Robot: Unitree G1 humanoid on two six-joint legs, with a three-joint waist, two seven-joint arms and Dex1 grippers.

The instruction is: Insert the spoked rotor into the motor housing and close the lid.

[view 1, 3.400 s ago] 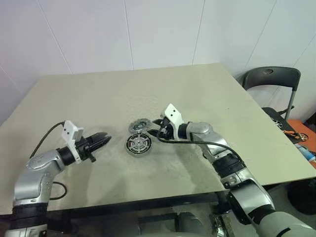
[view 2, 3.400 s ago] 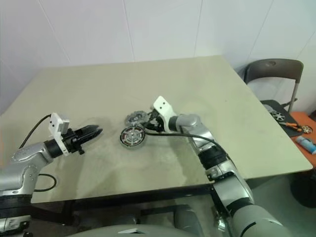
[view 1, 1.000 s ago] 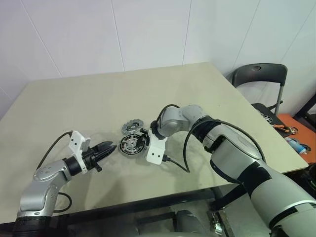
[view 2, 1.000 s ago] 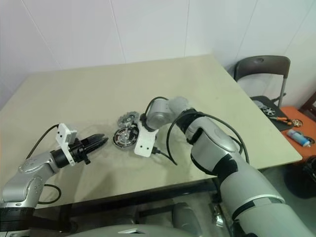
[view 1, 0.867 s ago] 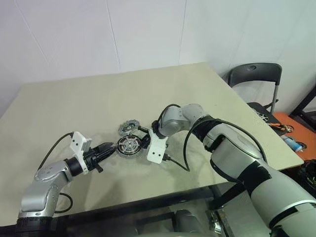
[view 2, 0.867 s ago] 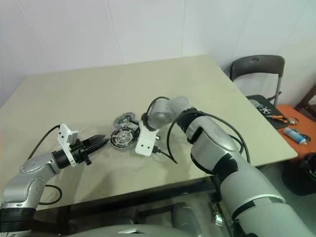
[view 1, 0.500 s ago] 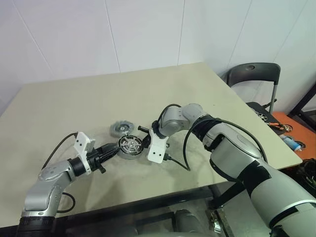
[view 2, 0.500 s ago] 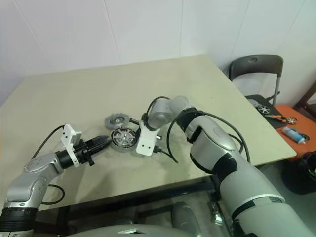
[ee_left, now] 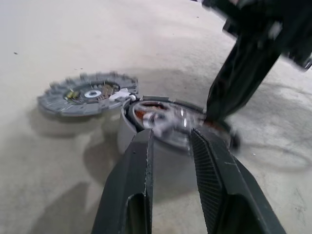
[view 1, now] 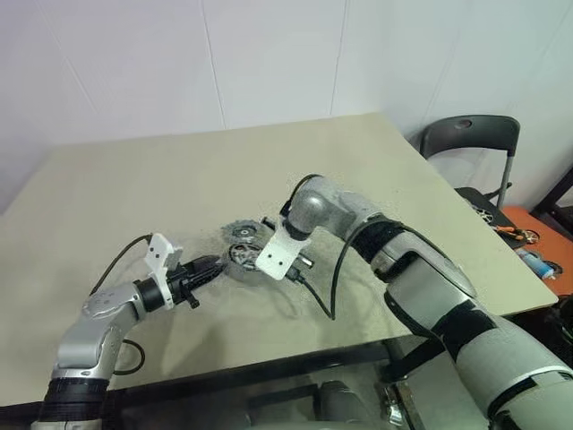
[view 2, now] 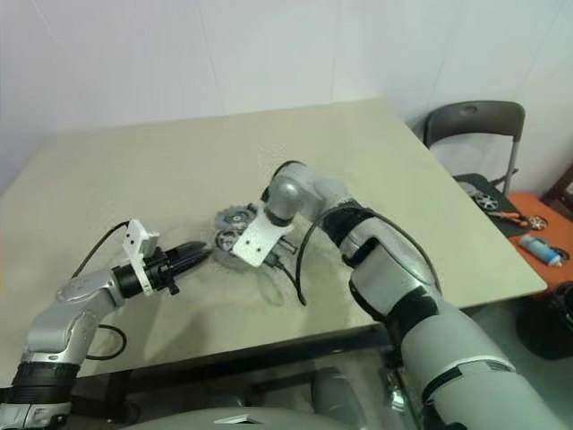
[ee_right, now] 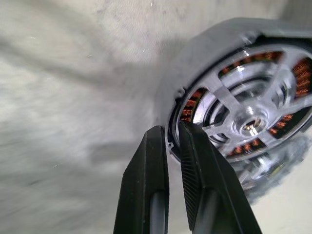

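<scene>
Right wrist view: right tool (ee_right: pixel 171 136) nearly pressed together at the motor housing (ee_right: pixel 204 58) rim, pinching it.
Spoked rotor (ee_right: pixel 246 119): now seated over the housing's copper windings.
Left tool (ee_left: pixel 170 134): narrowly spread against the housing's side, closer than before.
Lid (ee_left: pixel 87 93): on the table (view 1: pixel 125 179), touching the housing.
Meaning: insertion looks done; lid remains.

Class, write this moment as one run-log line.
spoked rotor: in motor housing | lid: off, on table beside housing | left gripper: open, at housing | right gripper: shut on housing rim
</scene>
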